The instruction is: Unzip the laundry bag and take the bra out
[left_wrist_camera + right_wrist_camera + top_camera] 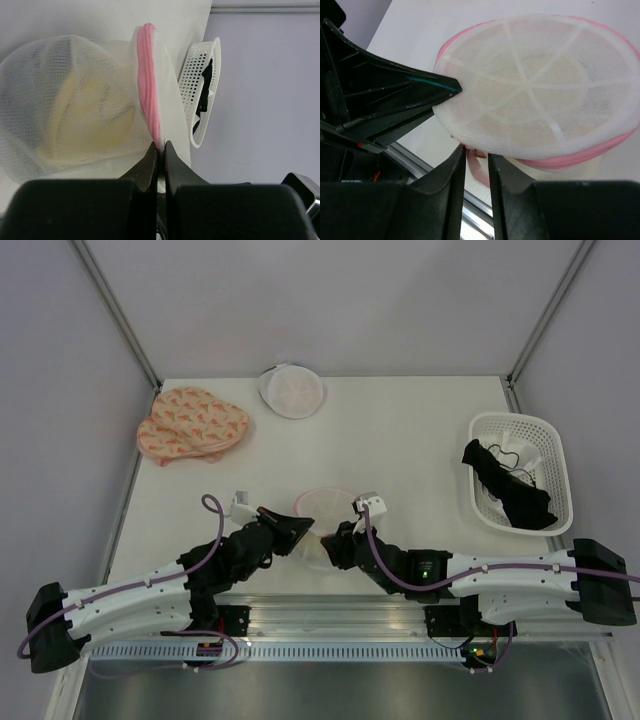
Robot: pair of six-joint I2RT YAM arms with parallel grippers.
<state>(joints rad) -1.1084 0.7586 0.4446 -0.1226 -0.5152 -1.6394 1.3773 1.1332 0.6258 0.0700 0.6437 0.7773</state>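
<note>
Left claw (161, 146) pinching laundry bag (70, 100), right claw (476, 151) ajar

L arm (130, 590): white links, black joints noted | R arm (520, 575): same build, green LED (425, 563) seen behind fingers (147, 165) | fingers: black, wedge-shaped | purple cable (210, 508) looped behind fingers | white cam block (243, 506) mounted behind fingers
</note>
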